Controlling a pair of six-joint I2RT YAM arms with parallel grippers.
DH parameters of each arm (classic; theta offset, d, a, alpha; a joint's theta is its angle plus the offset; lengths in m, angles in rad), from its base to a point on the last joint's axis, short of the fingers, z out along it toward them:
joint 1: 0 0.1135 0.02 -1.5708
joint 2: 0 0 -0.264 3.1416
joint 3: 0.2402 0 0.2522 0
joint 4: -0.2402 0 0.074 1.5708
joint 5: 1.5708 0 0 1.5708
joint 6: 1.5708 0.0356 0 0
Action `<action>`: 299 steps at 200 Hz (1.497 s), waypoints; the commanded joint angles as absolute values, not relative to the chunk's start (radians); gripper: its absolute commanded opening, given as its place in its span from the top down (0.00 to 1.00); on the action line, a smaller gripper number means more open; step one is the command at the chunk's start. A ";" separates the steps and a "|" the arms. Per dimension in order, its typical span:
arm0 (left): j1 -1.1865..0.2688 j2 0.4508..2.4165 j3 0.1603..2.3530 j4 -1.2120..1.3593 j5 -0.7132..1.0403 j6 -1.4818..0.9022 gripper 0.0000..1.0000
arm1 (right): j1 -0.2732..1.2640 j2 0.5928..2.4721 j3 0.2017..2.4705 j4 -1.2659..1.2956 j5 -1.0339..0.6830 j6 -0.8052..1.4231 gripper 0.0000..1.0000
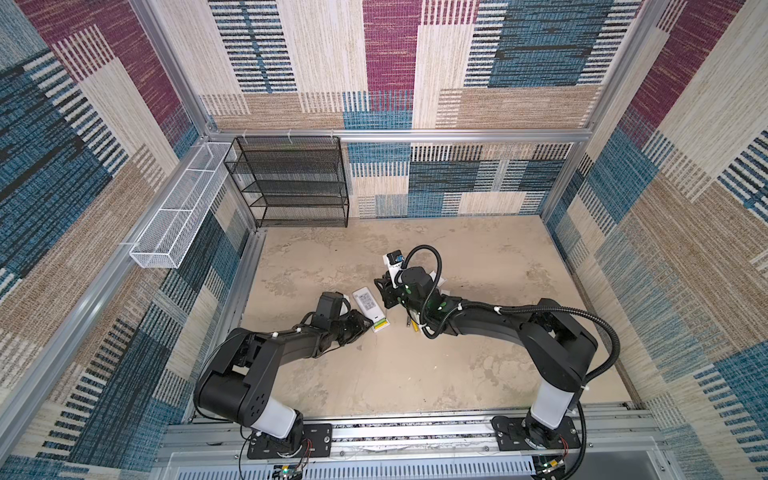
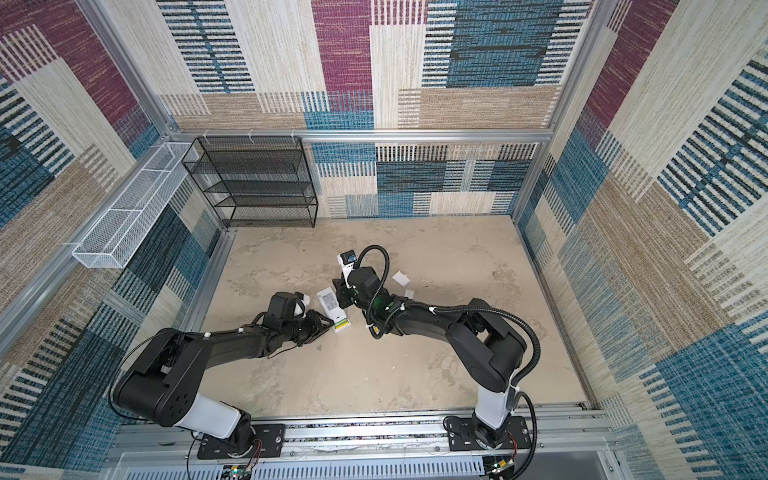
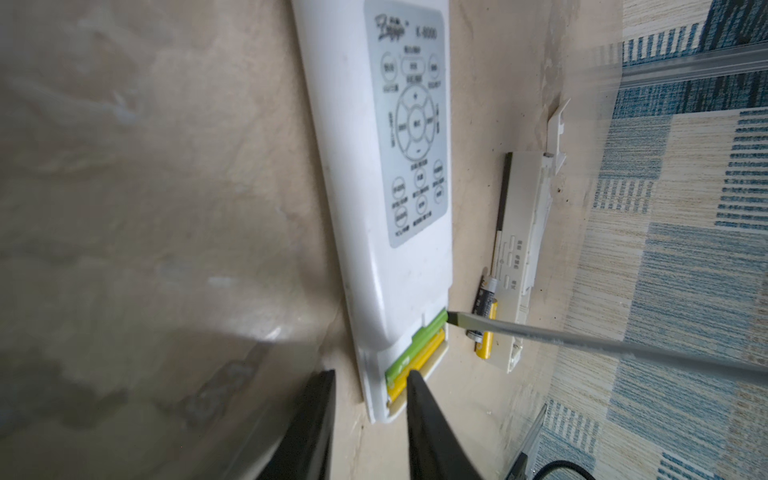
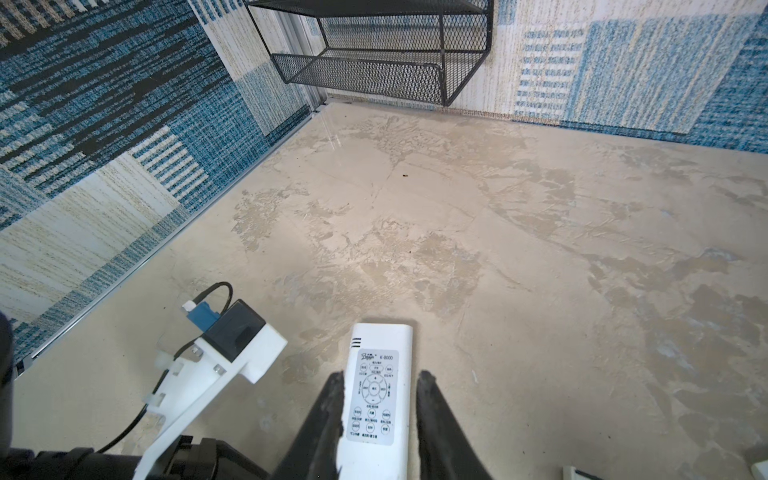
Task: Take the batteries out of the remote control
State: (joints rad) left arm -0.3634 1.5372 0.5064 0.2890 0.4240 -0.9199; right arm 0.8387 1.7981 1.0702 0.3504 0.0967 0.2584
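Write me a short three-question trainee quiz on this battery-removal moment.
1. Multiple choice: the screwdriver tip is at: A) the green battery's end, B) the keypad, C) the wire shelf.
2. True or false: the remote control's battery compartment is empty.
3. Which gripper's fingers are higher above the table?
Key: 1 A. 2 False: the green one and a yellow battery lie inside. 3 The right gripper.

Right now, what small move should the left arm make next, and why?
Probably lever the yellow battery upward with a fingertip of the left gripper. That tip is right at it, it and the green battery still sit in the remote, and the right gripper jaws are clear of the remote.
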 commanded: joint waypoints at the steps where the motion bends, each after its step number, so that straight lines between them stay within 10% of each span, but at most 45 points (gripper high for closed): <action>1: -0.377 1.552 0.485 0.276 0.393 -0.971 0.72 | 0.841 1.807 1.058 0.356 0.068 0.308 1.00; 87: -0.409 1.577 0.458 0.357 0.378 -1.031 0.92 | 0.840 1.822 1.053 0.362 0.046 0.305 1.00; 201: -0.407 1.536 0.470 0.374 0.377 -1.034 0.63 | 0.812 1.851 1.005 0.382 0.042 0.331 1.00; 299: -0.368 1.587 0.469 0.481 0.452 -1.073 0.65 | 0.813 1.848 1.011 0.364 0.086 0.300 1.00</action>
State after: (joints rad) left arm -0.3691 1.5604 0.4725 0.4259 0.4229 -1.0420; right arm 0.8120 1.8469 1.0183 0.4259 0.0631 0.3206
